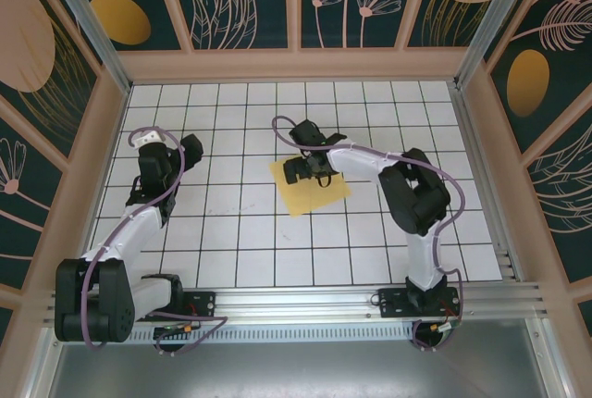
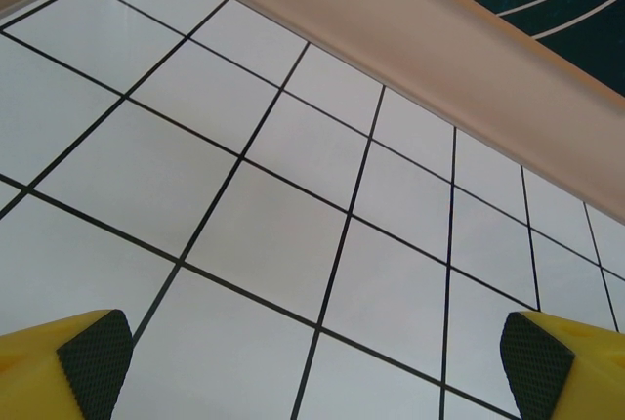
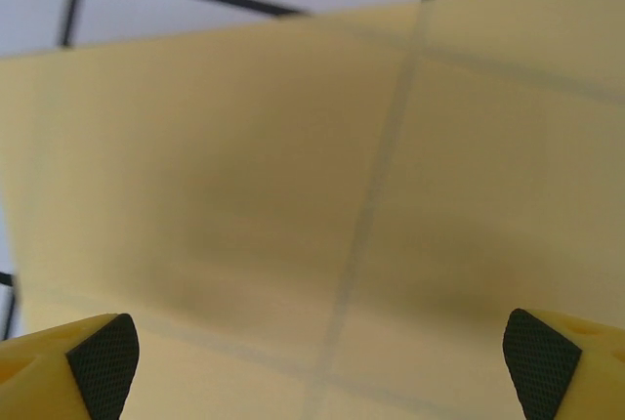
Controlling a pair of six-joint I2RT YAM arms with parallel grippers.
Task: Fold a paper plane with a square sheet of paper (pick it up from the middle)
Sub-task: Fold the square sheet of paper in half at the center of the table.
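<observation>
Top external view: at left of centre, the left tool (image 1: 190, 150) is held spread wide and empty above the bench (image 1: 240, 241). At mid-frame the right tool (image 1: 302, 169), equally wide and empty, is set over the square sheet of paper (image 1: 319, 192). The sheet could be crumpled or shoved if pinched off-centre. It is seen flat, uncreased, yellow, translucent.

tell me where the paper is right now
In the top view, the paper lies flat on the table near its centre, directly under the open right gripper.
</observation>
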